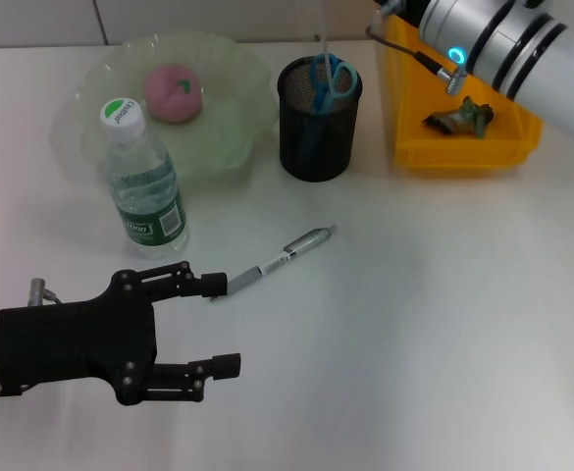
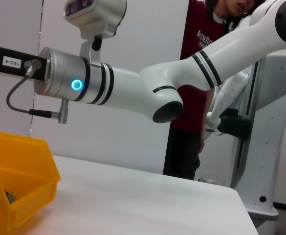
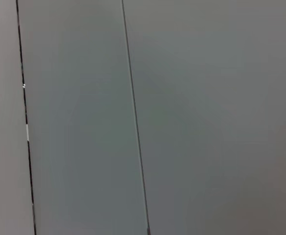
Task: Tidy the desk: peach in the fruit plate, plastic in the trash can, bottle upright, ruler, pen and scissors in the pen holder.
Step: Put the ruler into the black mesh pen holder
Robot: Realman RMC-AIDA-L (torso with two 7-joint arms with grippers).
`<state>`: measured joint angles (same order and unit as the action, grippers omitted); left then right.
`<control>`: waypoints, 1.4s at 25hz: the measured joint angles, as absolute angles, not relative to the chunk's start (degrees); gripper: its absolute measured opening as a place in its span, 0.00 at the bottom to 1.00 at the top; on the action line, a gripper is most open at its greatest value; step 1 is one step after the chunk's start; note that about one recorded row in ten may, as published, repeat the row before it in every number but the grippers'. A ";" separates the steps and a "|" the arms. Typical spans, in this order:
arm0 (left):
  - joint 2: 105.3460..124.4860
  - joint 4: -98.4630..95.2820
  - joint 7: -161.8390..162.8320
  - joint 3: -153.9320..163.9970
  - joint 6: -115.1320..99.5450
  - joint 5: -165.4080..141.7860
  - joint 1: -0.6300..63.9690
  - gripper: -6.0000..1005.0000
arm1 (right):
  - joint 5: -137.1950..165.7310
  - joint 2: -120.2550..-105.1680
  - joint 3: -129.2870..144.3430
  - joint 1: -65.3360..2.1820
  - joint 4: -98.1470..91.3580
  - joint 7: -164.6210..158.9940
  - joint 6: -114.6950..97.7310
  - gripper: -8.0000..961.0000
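A silver and black pen (image 1: pixel 282 257) lies on the white table. My left gripper (image 1: pixel 223 326) is open low at the front left; its upper fingertip (image 1: pixel 211 285) is well above the pen's near end. The bottle (image 1: pixel 141 182) with a white cap stands upright. A pink peach (image 1: pixel 174 92) sits in the pale green fruit plate (image 1: pixel 233 69). The black mesh pen holder (image 1: pixel 316 132) holds blue scissors (image 1: pixel 332 78) and a clear ruler (image 1: pixel 320 49). Crumpled plastic (image 1: pixel 460 116) lies in the yellow bin (image 1: pixel 463 155). My right arm (image 1: pixel 502 44) hangs over the bin, its gripper past the top edge.
The bottle stands close behind my left gripper, in front of the plate. The left wrist view shows the right arm (image 2: pixel 128 90) above the yellow bin's corner (image 2: pixel 20 181), with a person (image 2: pixel 206 73) and a robot stand behind the table.
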<state>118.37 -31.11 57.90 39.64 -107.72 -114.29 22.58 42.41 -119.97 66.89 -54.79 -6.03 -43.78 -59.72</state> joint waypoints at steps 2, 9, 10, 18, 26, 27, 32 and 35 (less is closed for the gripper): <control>118.32 -31.11 57.91 39.64 -107.73 -114.21 22.59 0.82 | 41.89 -119.97 66.57 -54.26 -5.72 -42.66 -60.83 0.01; 118.29 -31.11 57.92 39.64 -107.75 -113.61 22.59 0.82 | 38.07 -119.96 66.41 -52.31 -2.93 -38.14 -66.64 0.01; 118.29 -31.11 57.92 39.64 -107.75 -113.45 22.59 0.82 | 37.96 -119.96 66.41 -52.18 -2.76 -38.04 -66.98 0.01; 118.37 -31.12 57.89 39.63 -107.75 -113.15 23.27 0.82 | 37.90 -119.97 66.29 -51.28 -2.42 -40.46 -69.93 0.01; 118.25 -31.14 57.78 39.63 -107.46 -112.54 23.52 0.82 | 37.71 -119.96 65.52 -50.54 -4.02 -44.11 -71.16 0.01; 118.22 -31.17 57.82 39.63 -107.40 -112.40 23.57 0.82 | 37.65 -119.96 65.48 -50.53 -4.02 -44.11 -71.01 0.01; 118.14 -31.43 57.87 39.64 -107.34 -111.93 23.72 0.82 | 36.99 -119.96 65.42 -50.54 -3.82 -42.85 -70.78 0.01; 118.07 -31.49 57.88 39.64 -107.31 -111.86 24.06 0.82 | 36.52 -119.96 65.40 -50.70 -3.57 -41.74 -70.73 0.01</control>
<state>118.07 -31.49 57.88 39.64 -107.31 -111.86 24.06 36.53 -119.96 65.40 -50.70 -3.57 -41.74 -70.73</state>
